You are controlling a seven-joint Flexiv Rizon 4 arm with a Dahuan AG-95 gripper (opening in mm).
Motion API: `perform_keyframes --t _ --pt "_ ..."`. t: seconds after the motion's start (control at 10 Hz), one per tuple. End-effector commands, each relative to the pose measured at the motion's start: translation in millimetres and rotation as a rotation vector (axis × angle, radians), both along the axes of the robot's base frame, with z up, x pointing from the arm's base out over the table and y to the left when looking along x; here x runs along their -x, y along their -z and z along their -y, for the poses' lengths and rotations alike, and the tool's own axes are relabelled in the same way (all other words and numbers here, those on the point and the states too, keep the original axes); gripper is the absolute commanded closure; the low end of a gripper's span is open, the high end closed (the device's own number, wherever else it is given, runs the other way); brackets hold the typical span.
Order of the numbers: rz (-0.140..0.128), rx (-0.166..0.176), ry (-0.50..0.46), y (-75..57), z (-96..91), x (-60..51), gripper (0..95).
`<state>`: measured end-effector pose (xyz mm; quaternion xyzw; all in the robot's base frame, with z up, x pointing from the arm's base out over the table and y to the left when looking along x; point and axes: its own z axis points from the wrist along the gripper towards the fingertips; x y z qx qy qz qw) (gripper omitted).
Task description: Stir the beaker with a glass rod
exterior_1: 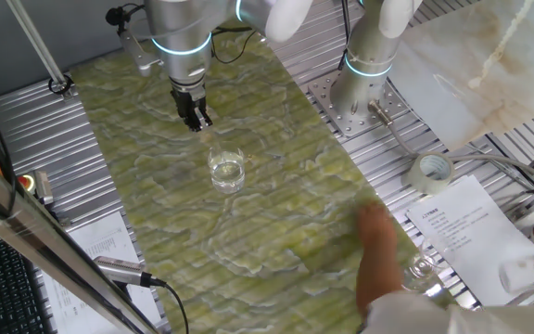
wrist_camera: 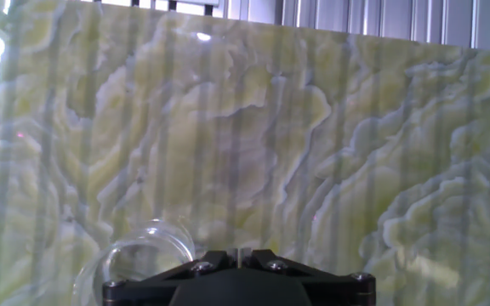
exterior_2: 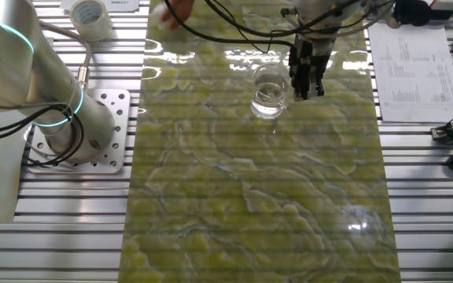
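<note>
Beaker (exterior_1: 226, 171) and gripper (exterior_1: 198, 120) sit close together on your green-veined surface (exterior_1: 276, 232), but apart: the gripper hangs above the surface just beside the glass, not over its rim. In the other fixed view your gripper (exterior_2: 308, 85) is at the beaker's (exterior_2: 269, 92) side, its black fingers pointing down and set close together. Whether they clamp the glass rod you cannot tell from either fixed view; nothing thin and clear shows between them there. In the hand view a faint pale sliver (wrist_camera: 240, 252) rises from the middle of the black gripper body, which may be the rod, though it is too slight to be sure. That same view catches the beaker's round rim (wrist_camera: 147, 246) at the lower left, just beside the gripper. Farther out, a roll of tape (exterior_1: 432, 172) and a printed sheet (exterior_1: 476, 232) lie on the metal slats, and a person's hand (exterior_1: 378, 250) reaches in near a small clear vessel (exterior_1: 422, 269).
</note>
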<state>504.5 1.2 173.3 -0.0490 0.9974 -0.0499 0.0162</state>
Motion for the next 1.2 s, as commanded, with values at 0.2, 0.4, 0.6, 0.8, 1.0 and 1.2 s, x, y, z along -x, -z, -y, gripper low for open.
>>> perform_keyframes --t 0.2,0.4,0.6,0.8,1.0,1.2 --pt "0.0 0.003 -0.023 -0.6 -0.7 -3.3 95.0" --pt "-0.017 0.003 -0.051 -2.2 -1.6 -7.2 95.0" --pt "-0.013 0.001 -0.048 -2.6 -1.9 -8.1 95.0" --pt "-0.016 0.002 -0.04 -3.8 -2.6 -10.4 95.0" --pt "-0.015 0.01 -0.032 -5.2 -3.5 -13.8 95.0" --pt "-0.015 0.01 -0.029 -5.3 -4.0 -16.9 95.0"
